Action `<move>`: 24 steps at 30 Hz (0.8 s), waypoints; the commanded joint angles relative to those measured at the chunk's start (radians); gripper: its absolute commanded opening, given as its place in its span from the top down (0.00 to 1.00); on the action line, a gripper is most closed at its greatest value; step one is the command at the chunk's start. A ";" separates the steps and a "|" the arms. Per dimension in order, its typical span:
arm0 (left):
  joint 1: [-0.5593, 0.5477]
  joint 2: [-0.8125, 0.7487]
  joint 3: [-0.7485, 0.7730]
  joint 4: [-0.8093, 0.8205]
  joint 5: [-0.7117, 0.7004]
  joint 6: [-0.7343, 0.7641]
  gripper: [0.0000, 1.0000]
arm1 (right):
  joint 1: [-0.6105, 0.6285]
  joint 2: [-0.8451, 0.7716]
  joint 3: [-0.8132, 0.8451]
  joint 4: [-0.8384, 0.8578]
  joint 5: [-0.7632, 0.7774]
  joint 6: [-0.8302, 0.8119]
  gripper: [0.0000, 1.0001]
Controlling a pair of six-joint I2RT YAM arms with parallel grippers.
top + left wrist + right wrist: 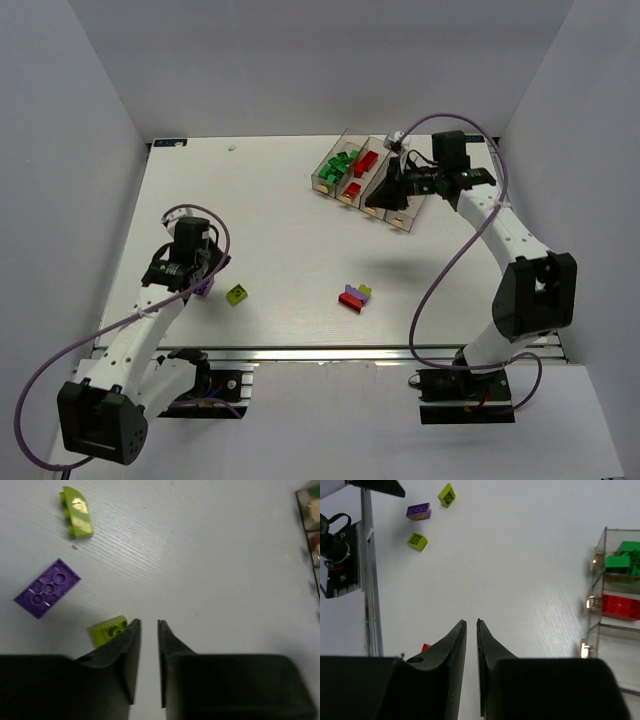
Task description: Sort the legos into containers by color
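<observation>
The containers (366, 180) stand at the far right of the table (280, 230), with green and red legos (350, 165) inside. The right tool (471, 622) hangs above them, fingers almost together, holding nothing. Well away from the containers, the left tool (149, 624) is nearly closed and empty, well above a yellow-green brick (107, 630), not touching it.

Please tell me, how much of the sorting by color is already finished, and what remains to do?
Partly done. Green bricks fill one bin and red bricks the next in the containers. Neither the left gripper nor the right gripper holds anything. Left: two yellow-green bricks, a purple brick and a mixed cluster on the table.
</observation>
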 commanded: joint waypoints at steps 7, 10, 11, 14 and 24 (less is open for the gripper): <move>0.255 0.184 0.116 0.003 -0.003 0.218 0.42 | -0.001 -0.243 -0.283 0.036 0.116 0.000 0.49; 0.316 0.268 0.128 0.044 0.047 0.266 0.35 | -0.003 -0.327 -0.375 0.091 0.128 0.041 0.43; 0.320 0.291 0.136 0.051 0.047 0.275 0.34 | -0.001 -0.341 -0.414 0.115 0.128 0.054 0.42; 0.332 0.383 0.168 0.087 0.052 0.302 0.32 | -0.004 -0.376 -0.451 0.122 0.134 0.064 0.41; 0.338 0.629 0.249 0.170 0.100 0.394 0.34 | -0.010 -0.421 -0.489 0.102 0.154 0.043 0.38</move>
